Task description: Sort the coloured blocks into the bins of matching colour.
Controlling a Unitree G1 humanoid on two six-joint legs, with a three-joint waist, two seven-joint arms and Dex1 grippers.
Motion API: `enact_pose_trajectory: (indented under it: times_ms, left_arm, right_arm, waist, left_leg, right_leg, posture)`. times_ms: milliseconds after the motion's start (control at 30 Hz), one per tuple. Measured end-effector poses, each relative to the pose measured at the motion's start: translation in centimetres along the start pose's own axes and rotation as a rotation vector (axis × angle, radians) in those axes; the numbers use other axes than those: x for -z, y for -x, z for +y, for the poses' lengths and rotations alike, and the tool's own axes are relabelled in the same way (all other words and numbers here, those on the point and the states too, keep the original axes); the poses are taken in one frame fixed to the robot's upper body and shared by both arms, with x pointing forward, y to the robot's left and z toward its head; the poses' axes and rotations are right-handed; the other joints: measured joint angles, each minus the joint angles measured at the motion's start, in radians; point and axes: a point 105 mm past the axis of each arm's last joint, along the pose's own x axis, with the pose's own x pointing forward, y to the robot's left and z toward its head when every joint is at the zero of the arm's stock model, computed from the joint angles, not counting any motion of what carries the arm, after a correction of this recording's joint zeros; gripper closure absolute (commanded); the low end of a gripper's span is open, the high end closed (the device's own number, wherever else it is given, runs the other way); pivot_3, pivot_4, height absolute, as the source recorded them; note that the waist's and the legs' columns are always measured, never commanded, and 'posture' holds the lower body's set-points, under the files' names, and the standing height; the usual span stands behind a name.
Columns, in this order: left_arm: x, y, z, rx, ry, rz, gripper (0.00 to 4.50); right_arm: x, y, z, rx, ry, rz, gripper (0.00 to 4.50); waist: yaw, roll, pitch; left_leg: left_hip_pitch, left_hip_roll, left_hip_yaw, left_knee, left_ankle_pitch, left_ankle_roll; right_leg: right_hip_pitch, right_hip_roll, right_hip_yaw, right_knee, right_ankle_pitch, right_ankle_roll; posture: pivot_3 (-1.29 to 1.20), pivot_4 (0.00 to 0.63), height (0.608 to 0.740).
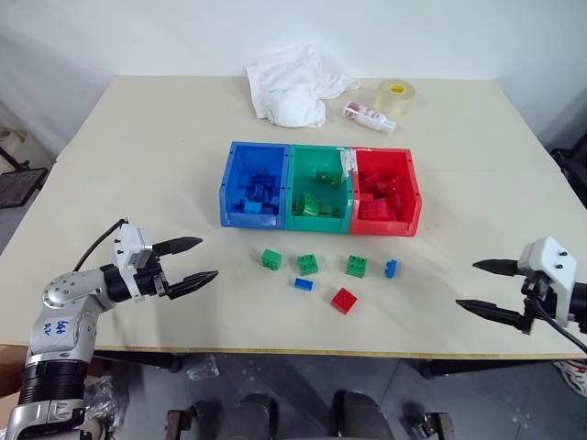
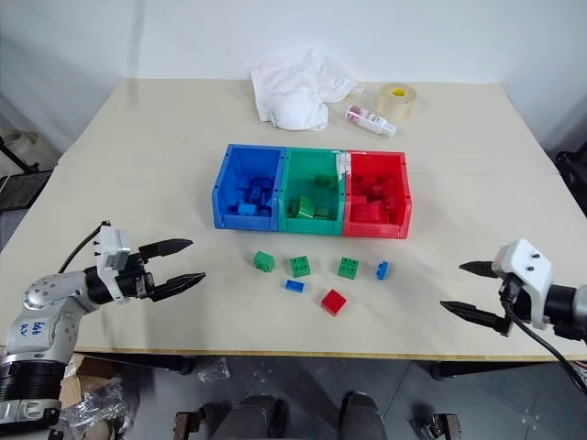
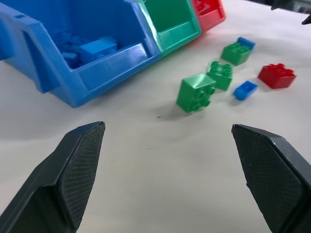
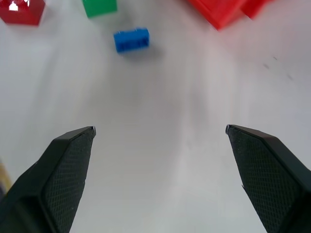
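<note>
Six loose blocks (image 1: 308, 264) are scattered on the table (image 1: 138, 165) just before the bins (image 1: 321, 188). Both the left gripper (image 1: 188, 264) and right gripper (image 1: 486, 286) are spread, empty. The blocks are judged light, rigid, slippery; flat sides are best pinched.

Handwritten blue marks on left arm's (image 1: 62, 328) silver casing, too small to read. Small bottle's (image 1: 369, 116) label print illegible. No other text.

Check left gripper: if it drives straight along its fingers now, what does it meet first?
Likely the nearest green block, ahead of the open left gripper on bare table. The blue bin sits just off that line. Depth is unclear, so it might clip the bin's corner.
</note>
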Motion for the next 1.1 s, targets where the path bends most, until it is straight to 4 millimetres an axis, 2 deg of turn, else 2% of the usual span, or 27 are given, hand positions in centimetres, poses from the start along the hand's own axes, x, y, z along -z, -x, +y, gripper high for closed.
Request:
enact_pose_trajectory:
  times_ms: [133,333,500,633,733,967,1000,1100]
  left_arm:
    - [0.1,-0.1,-0.2,0.014,-0.004,-0.005,0.06]
    - [0.5,-0.4,-0.8,0.028,-0.001,0.000,0.06]
    - [0.8,-0.5,-2.0,0.032,0.001,-0.005,0.06]
    - [0.5,-0.6,-2.7,0.032,-0.007,-0.014,0.06]
    - [0.7,-0.5,-2.8,0.021,-0.002,-0.011,0.00]
    - [0.3,-0.5,-2.9,0.023,-0.008,-0.023,0.00]
    - [0.3,-0.6,-2.9,0.023,-0.010,-0.025,0.00]
    - [0.0,-0.7,-2.7,0.025,-0.018,-0.033,0.00]
  right_arm:
    - [-1.7,-1.3,0.7,-0.052,0.027,-0.020,0.00]
    - [-4.5,-6.1,1.7,-0.160,0.045,-0.113,0.00]
    - [-3.9,-9.5,1.8,-0.210,0.014,-0.108,0.00]
    - [-2.9,-11.3,2.4,-0.244,0.021,-0.076,0.00]
    - [-2.8,-11.6,2.3,-0.242,0.028,-0.087,0.58]
    - [-2.7,-11.7,2.2,-0.225,0.015,-0.101,2.88]
    - [-2.7,-11.6,2.2,-0.221,0.014,-0.103,3.08]
    - [-3.7,-11.2,2.0,-0.198,0.023,-0.140,3.07]
  waist:
    - [-0.005,0.000,0.000]
    - [-0.008,0.000,0.000]
    - [-0.002,0.000,0.001]
    - [0.000,0.000,0.001]
    - [-0.003,0.000,0.001]
    - [-0.002,0.000,0.001]
    - [-0.001,0.000,0.001]
    - [-0.002,0.000,0.001]
  left_leg:
    - [0.000,0.001,0.000,0.000,0.000,0.000]
    - [0.000,0.001,-0.001,0.000,0.000,-0.001]
    - [-0.001,0.000,-0.003,0.001,-0.001,0.000]
    - [-0.001,0.000,-0.003,0.001,-0.001,0.000]
    - [-0.001,0.000,-0.002,0.002,-0.001,0.000]
    - [-0.001,0.000,-0.002,0.002,-0.001,-0.001]
    - [-0.001,0.000,-0.002,0.002,-0.001,-0.001]
    - [-0.001,0.000,-0.002,0.002,-0.001,-0.001]
  right_leg:
    - [0.000,0.000,0.000,0.000,0.000,0.000]
    - [0.000,0.000,-0.001,0.000,0.000,0.000]
    - [0.000,0.000,-0.002,0.000,0.000,0.000]
    - [0.000,0.000,-0.002,0.000,0.000,0.000]
    - [0.000,0.000,-0.002,0.000,0.000,0.000]
    - [0.000,0.000,-0.002,0.001,0.000,0.000]
    - [0.000,0.000,-0.002,0.001,0.000,0.000]
    - [0.000,0.000,-0.002,0.000,0.000,0.000]
  posture:
    - [0.00,0.150,0.740]
    - [0.00,0.150,0.740]
    - [0.00,0.150,0.740]
    - [0.00,0.150,0.740]
    - [0.00,0.150,0.740]
    - [0.00,0.150,0.740]
    - [0.00,0.150,0.740]
    - [0.00,0.150,0.740]
